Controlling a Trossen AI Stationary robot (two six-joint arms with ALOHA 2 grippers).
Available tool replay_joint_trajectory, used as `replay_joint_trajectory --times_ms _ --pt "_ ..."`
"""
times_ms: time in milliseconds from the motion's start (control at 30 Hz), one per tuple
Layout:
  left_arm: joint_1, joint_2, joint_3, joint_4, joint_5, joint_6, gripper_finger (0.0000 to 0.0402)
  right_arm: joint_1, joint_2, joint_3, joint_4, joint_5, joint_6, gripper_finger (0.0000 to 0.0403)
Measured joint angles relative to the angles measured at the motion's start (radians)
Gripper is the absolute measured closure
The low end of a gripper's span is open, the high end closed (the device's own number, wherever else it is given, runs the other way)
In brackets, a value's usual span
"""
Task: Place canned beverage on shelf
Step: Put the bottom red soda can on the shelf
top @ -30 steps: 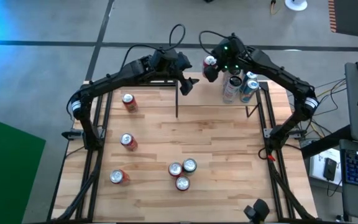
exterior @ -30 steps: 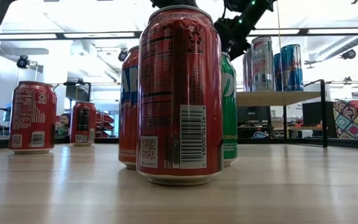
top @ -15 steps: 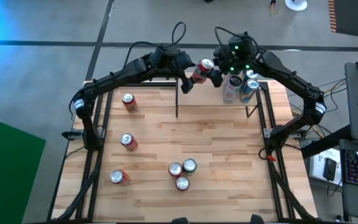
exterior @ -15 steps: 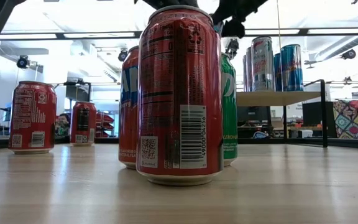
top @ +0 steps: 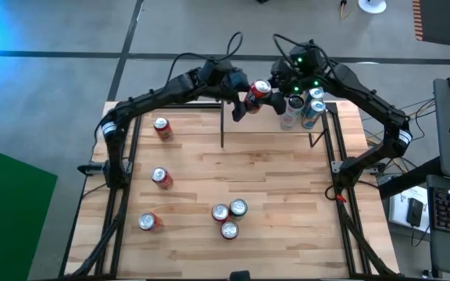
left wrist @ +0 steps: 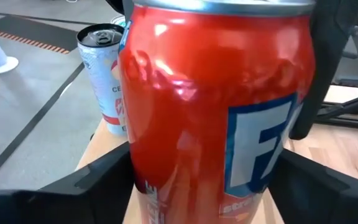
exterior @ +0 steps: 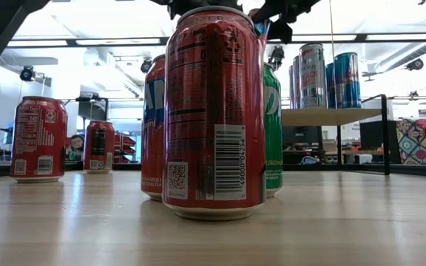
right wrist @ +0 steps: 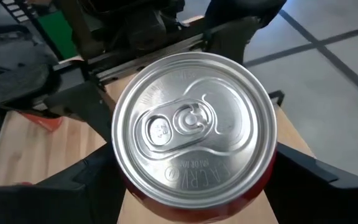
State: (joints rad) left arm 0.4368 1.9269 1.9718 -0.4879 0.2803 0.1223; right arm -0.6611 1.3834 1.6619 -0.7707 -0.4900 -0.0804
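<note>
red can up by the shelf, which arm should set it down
Probably the left. The red can sits between both grippers. The left gripper is nearer the shelf's free end, while the right gripper hangs by the tall cans already standing there.

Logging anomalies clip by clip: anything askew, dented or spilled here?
Only the red can: it hangs tilted above the shelf, caught between the left gripper and right gripper. No spill or dent shows.
</note>
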Motion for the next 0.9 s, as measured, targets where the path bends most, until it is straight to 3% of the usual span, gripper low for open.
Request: replay_joint_trajectory --times_ms 100,300,567,900 --pt "0.006 0.033 0.035 -0.001 0.006 0.008 0.0118 -0.001 -0.004 0.0 -0.002 0.021 -0.011 0.0096" --pt "0.011 0.155 0.142 0.034 -0.005 -0.006 0.0118 0.0 -0.056 0.017 -0.001 0.18 0.067 0.0036" --pt "0.031 0.39 0.387 0.036 -0.016 -0.024 0.0114 0.014 -0.227 0.042 -0.011 0.29 0.198 0.0029" --pt "0.096 0.391 0.331 0.135 0.042 -0.034 0.0114 0.014 -0.316 0.036 -0.129 0.397 0.231 0.0029"
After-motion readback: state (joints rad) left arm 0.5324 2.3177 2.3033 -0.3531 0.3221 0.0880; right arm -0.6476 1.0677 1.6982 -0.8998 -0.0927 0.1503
